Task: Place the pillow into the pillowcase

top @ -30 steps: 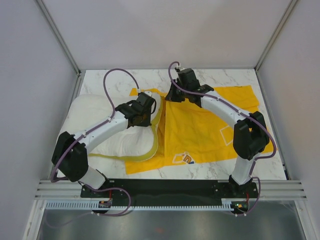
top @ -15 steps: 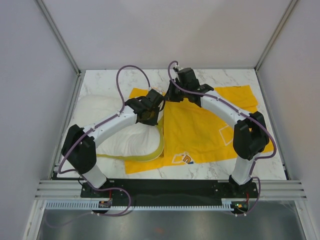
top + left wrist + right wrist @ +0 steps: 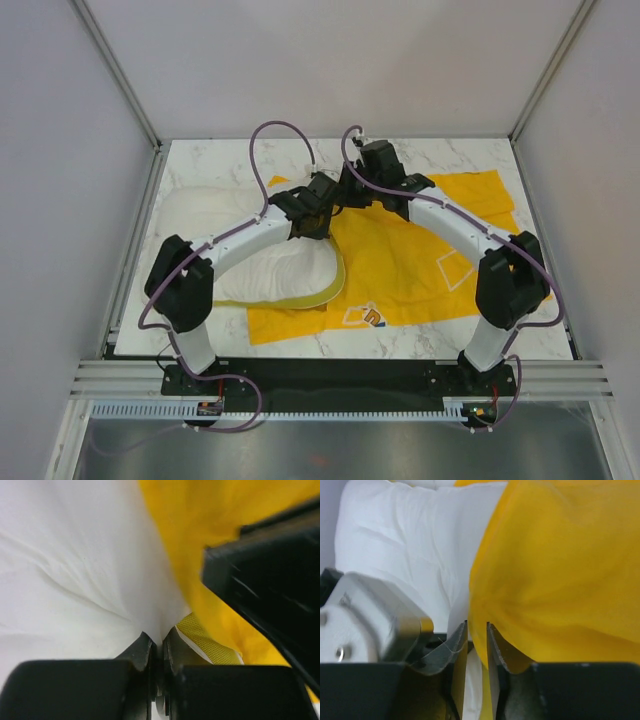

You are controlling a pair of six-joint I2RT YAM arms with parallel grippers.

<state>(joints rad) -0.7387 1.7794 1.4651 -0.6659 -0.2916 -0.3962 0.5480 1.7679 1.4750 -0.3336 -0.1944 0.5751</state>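
The left gripper (image 3: 161,641) is pinching the pillow (image 3: 285,275), probably soft and light, near its yellow band on the right side. The right gripper (image 3: 476,630) is straddling the limp pillowcase (image 3: 400,260) hem at twelve, jaws barely parted; grip unclear.

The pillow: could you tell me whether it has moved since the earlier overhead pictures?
Yes. The pillow has slid right, away from the table's left edge and further over the pillowcase.
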